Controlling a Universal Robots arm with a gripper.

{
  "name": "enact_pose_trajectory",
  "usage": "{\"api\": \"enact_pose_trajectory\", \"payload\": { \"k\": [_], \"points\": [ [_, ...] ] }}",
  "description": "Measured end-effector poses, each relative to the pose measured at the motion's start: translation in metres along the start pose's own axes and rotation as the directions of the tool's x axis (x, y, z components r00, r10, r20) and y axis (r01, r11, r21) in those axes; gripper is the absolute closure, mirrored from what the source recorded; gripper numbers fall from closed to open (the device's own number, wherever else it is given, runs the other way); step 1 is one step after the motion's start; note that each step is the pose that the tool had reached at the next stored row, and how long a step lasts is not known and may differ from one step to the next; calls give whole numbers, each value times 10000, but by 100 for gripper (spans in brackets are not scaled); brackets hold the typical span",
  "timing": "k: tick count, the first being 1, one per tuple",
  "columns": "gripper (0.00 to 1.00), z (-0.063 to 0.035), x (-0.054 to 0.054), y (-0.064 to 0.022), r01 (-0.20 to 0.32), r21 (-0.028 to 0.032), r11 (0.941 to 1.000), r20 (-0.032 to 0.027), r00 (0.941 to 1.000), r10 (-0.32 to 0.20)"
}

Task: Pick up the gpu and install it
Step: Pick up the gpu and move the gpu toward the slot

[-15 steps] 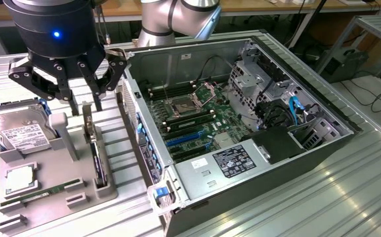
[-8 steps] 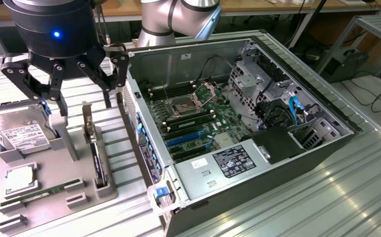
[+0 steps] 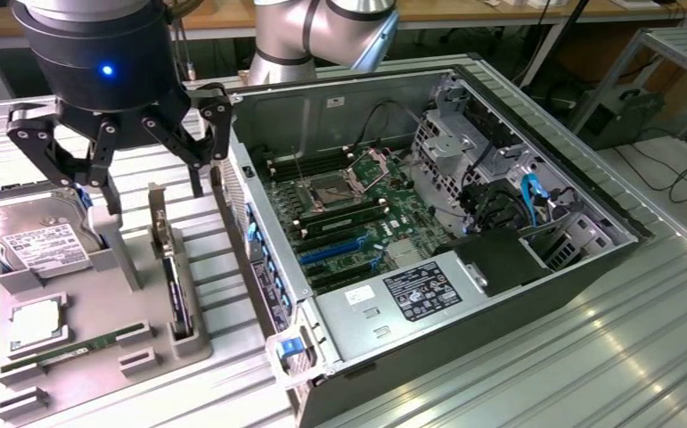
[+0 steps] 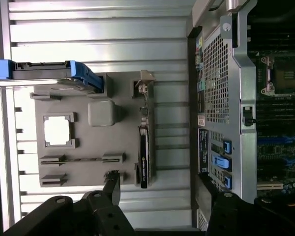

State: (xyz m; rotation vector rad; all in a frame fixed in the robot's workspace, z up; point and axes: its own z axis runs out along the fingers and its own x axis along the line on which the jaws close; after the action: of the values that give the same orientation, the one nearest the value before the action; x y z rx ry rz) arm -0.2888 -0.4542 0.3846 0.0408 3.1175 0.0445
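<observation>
Gripper [image 3: 129,174] hangs wide open and empty over the grey tray [image 3: 94,303], on the exterior view's left of the open case [image 3: 534,312]. The gpu [image 3: 175,285] stands on edge in the tray's slot nearest the case, just below the fingers, untouched. It looks light and stiff but fragile. I'd pinch its flat faces along the upper edge, clear of fan and contacts, and keep it upright.
</observation>
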Motion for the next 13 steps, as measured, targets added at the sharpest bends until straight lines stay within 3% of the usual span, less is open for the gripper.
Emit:
{"api": "enact_pose_trajectory", "payload": {
  "k": [13],
  "points": [
    [28,102,2,111,457,24,9990,-12,9990,-457]
  ]
}}
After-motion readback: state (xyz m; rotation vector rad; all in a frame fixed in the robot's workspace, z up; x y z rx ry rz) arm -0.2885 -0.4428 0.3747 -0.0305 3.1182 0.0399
